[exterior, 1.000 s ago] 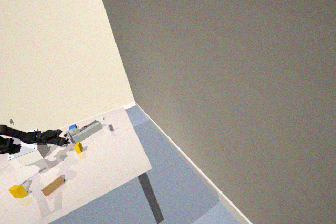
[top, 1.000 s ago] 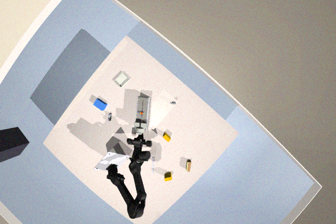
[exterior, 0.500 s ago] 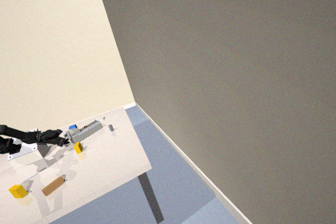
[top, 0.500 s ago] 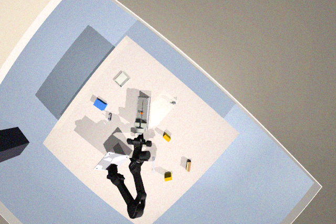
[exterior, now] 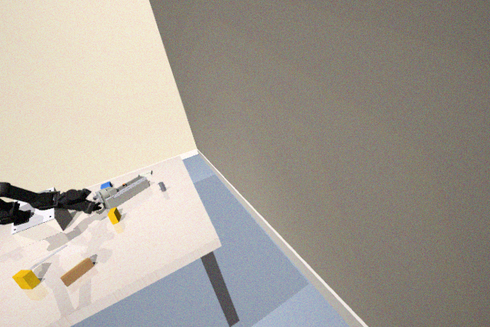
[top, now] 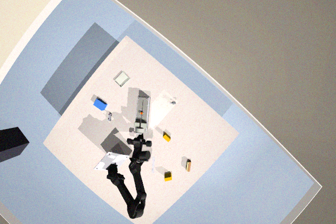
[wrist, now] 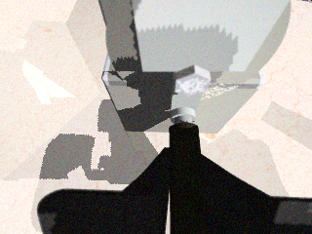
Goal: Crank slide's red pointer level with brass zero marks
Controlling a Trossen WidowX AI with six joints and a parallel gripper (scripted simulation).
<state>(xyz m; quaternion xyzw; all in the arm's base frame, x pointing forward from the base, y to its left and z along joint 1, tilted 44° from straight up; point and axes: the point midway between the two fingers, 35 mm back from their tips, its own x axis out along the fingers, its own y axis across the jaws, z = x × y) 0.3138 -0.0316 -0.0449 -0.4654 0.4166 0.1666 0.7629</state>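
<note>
The grey machine (top: 139, 124) (exterior: 132, 191) (wrist: 195, 49) is a long open housing with a slide. The slide's orange-red pointer (top: 141, 113) (exterior: 124, 184) shows about midway along it. The brass zero marks cannot be made out, so the pointer's level against them cannot be told. My gripper (top: 139, 136) (exterior: 99, 206) (wrist: 177, 153) is at the machine's near end, shut on the crank handle. In the wrist view the handle's pale collar (wrist: 183, 116) shows just beyond the fingertips, below a light grey hub (wrist: 192, 81). The fingers hide most of the grip.
A yellow block (top: 166, 137) (exterior: 114, 215) stands right of the gripper; another yellow block (top: 168, 176) (exterior: 26, 279) and a brown block (top: 188, 165) (exterior: 77, 272) lie nearer the base. A blue block (top: 100, 104) (exterior: 106, 185) and a pale tray (top: 115, 79) are left of the machine.
</note>
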